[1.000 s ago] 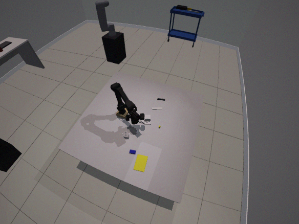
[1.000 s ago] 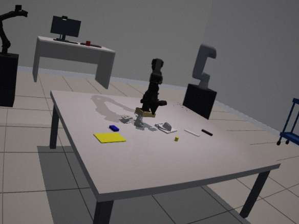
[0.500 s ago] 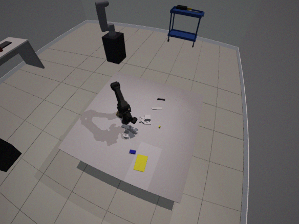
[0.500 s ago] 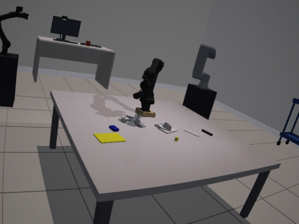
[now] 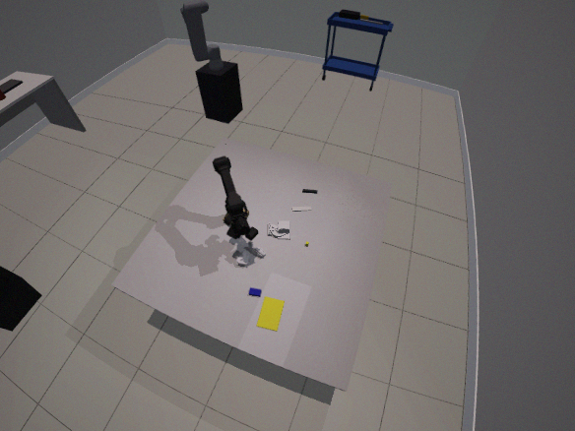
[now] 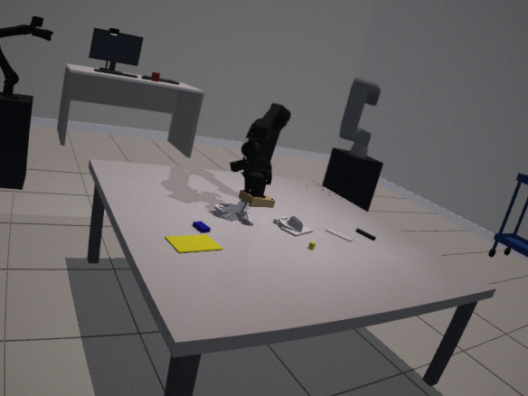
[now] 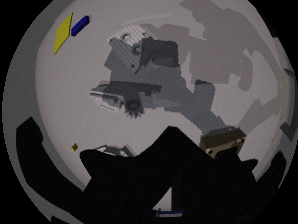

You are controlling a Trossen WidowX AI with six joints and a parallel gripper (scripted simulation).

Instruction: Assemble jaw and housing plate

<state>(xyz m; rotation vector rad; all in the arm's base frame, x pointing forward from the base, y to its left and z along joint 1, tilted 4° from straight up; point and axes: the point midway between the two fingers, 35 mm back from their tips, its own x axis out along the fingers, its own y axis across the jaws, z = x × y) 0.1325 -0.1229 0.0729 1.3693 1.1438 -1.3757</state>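
- The gripper (image 5: 243,231) (image 6: 248,165) (image 7: 172,134) is hovering above the table (image 5: 340,315) (image 6: 289,280) (image 7: 60,95) with its fingers pressed together.
- The ribbed housing plate (image 5: 242,262) (image 6: 222,211) (image 7: 125,46) is lying on the table within the arm's shadow, showing round holes.
- The loose toothed jaw (image 5: 257,252) (image 6: 246,219) (image 7: 107,96) is lying near the plate, apart from it and off the pin base.
- The pin base (image 5: 284,236) (image 6: 302,231) is sitting on the table well apart from the plate, carrying pale and grey parts; their mesh is too small to tell.
- The blue two-tray cart (image 5: 380,51) (image 6: 505,212) is standing beyond the table. Its upper tray (image 5: 335,22) is holding a black item (image 5: 350,15) and a slim tool with a yellow part (image 5: 365,18).
- The yellow sheet (image 5: 271,314) (image 6: 193,243) (image 7: 63,34) is lying near a blue block (image 5: 255,292) (image 6: 201,227) (image 7: 80,26).
- A small yellow cylinder (image 5: 307,244) (image 6: 312,245) (image 7: 74,147) is resting near the pin base.
- A red cup (image 6: 155,77) is standing on the far desk (image 6: 122,92); its inside is hidden.
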